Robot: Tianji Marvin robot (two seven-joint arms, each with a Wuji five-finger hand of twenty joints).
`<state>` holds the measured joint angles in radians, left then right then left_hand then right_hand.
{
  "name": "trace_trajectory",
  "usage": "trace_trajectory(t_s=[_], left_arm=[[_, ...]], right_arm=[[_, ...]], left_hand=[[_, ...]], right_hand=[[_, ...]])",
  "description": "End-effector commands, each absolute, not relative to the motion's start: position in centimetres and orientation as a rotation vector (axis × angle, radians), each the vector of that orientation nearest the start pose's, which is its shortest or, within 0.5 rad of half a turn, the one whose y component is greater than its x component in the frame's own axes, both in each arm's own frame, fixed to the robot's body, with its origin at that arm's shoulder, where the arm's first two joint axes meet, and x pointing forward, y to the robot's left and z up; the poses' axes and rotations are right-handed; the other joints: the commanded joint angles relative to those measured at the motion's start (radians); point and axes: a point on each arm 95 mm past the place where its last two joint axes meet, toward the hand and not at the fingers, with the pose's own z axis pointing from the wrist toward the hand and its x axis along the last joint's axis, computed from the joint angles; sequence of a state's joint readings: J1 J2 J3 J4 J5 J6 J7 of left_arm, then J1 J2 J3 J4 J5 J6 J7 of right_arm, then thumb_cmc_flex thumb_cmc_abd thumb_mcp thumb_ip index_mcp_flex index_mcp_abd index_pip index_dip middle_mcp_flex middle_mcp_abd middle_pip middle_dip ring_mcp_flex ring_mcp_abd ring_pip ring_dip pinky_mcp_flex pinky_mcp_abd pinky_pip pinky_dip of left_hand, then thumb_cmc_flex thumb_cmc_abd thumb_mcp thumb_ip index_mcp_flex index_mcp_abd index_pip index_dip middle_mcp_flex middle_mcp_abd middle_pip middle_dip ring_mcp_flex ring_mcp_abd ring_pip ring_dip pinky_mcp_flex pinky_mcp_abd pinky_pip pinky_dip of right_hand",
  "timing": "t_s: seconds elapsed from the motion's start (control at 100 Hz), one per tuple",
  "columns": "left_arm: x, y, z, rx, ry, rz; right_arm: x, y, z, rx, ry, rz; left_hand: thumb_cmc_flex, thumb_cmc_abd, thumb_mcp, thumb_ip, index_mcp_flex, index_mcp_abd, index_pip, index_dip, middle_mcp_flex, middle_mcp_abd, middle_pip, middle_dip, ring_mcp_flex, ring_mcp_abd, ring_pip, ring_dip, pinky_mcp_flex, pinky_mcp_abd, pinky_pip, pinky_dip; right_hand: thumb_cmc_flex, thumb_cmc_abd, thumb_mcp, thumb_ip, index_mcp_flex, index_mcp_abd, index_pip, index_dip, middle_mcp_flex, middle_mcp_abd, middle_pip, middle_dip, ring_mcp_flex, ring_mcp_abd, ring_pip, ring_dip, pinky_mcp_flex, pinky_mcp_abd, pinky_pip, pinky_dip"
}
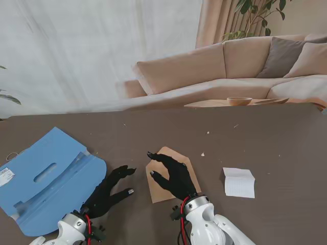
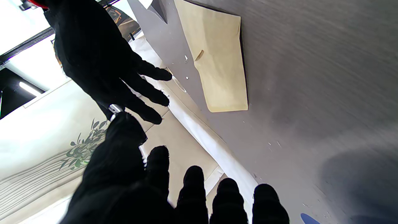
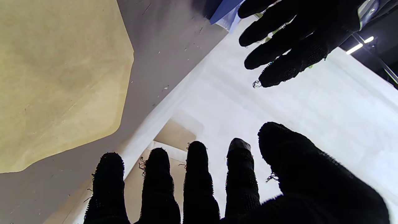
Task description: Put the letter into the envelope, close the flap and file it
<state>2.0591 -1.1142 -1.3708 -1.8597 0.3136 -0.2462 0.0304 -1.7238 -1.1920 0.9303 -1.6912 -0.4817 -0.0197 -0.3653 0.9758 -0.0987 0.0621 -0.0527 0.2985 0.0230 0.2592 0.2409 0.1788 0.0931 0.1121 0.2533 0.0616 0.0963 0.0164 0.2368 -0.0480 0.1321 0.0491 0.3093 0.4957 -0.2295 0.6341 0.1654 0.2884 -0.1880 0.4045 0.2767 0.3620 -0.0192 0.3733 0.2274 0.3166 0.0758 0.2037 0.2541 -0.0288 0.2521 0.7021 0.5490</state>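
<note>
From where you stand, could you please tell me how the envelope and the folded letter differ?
The envelope is tan with a pointed flap; the folded letter is white and rectangular. The envelope lies partly beneath the right hand, near the middle; the letter lies uncovered, farther right. Both rest flat on the table.

Beige sofa point(image 1: 219, 71) w/ cushions, white curtain point(image 1: 92, 51), plant point(image 1: 255, 15) behind, daylight.
</note>
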Motion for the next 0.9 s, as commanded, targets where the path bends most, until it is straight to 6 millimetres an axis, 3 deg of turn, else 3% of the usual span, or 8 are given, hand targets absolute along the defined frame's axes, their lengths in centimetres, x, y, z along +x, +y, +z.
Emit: trace_trajectory(t_s=[0.0,0.1,0.21,0.43,0.6,0.89], left_arm=[[26.2,-0.6,-35.2,-1.955,1.101,-2.061],[26.2,-0.6,-35.3,-1.952,1.100,-2.061],[26.2,-0.7,-35.3,-1.961,1.099,-2.061],[26.2,-1.0,-34.5,-1.955,1.068,-2.109],[26.6,-1.6,-33.7,-1.935,1.077,-2.134],[27.3,-1.9,-33.4,-1.902,1.112,-2.103]], right_arm=[[29.9,12.4,-35.7,-2.025,-1.255,-2.375],[29.9,12.4,-35.7,-2.030,-1.256,-2.376],[29.9,12.4,-35.6,-2.026,-1.266,-2.374],[29.7,12.3,-35.5,-2.017,-1.307,-2.386],[29.6,12.0,-35.2,-2.036,-1.307,-2.429],[32.0,9.7,-34.5,-2.097,-1.413,-2.439]], left_hand=[[0.028,0.050,-0.006,0.020,-0.035,-0.029,0.016,-0.009,-0.033,-0.047,-0.023,0.001,-0.029,-0.034,-0.010,-0.017,0.000,-0.044,-0.015,-0.028],[0.029,0.050,-0.004,0.020,-0.038,-0.033,0.017,-0.008,-0.032,-0.047,-0.019,0.010,-0.029,-0.035,-0.010,-0.015,0.000,-0.043,-0.013,-0.026],[0.029,0.050,-0.003,0.021,-0.044,-0.036,0.019,-0.007,-0.033,-0.048,-0.020,0.016,-0.029,-0.036,-0.011,-0.017,-0.001,-0.043,-0.011,-0.025],[0.030,0.046,0.002,0.021,-0.049,-0.025,0.031,-0.002,-0.029,-0.039,-0.005,0.038,-0.030,-0.029,-0.002,-0.001,-0.005,-0.037,0.008,-0.002],[0.027,0.014,0.041,0.023,-0.058,0.003,0.055,0.028,-0.015,-0.021,0.047,0.094,-0.032,-0.007,0.033,0.111,-0.025,-0.018,0.076,0.140],[0.025,0.002,0.062,0.025,-0.059,-0.001,0.062,0.034,-0.012,-0.017,0.057,0.105,-0.031,-0.005,0.038,0.139,-0.027,-0.015,0.085,0.173]], right_hand=[[0.009,0.011,0.038,0.031,-0.009,0.006,0.019,0.009,-0.005,-0.001,0.011,0.006,-0.017,-0.007,0.007,0.011,0.005,-0.019,0.001,0.013],[0.008,0.010,0.099,0.071,-0.012,0.003,0.024,0.008,-0.006,-0.004,0.013,0.007,-0.017,-0.010,0.009,0.010,0.005,-0.019,0.002,0.014],[0.000,0.006,0.104,0.076,-0.015,0.003,0.026,0.008,-0.008,-0.004,0.013,0.007,-0.018,-0.009,0.009,0.010,0.005,-0.020,0.002,0.014],[-0.035,-0.028,-0.033,-0.053,-0.016,0.027,0.041,0.030,0.009,0.016,0.064,0.031,0.006,0.013,0.053,0.052,0.017,-0.009,0.037,0.040],[-0.034,-0.064,-0.043,-0.078,0.032,0.063,0.078,0.093,0.038,0.044,0.169,0.108,0.041,0.037,0.144,0.119,0.050,0.004,0.108,0.086],[-0.019,-0.078,-0.016,-0.079,0.085,0.071,0.086,0.116,0.067,0.052,0.178,0.123,0.070,0.051,0.183,0.132,0.079,0.016,0.165,0.104]])
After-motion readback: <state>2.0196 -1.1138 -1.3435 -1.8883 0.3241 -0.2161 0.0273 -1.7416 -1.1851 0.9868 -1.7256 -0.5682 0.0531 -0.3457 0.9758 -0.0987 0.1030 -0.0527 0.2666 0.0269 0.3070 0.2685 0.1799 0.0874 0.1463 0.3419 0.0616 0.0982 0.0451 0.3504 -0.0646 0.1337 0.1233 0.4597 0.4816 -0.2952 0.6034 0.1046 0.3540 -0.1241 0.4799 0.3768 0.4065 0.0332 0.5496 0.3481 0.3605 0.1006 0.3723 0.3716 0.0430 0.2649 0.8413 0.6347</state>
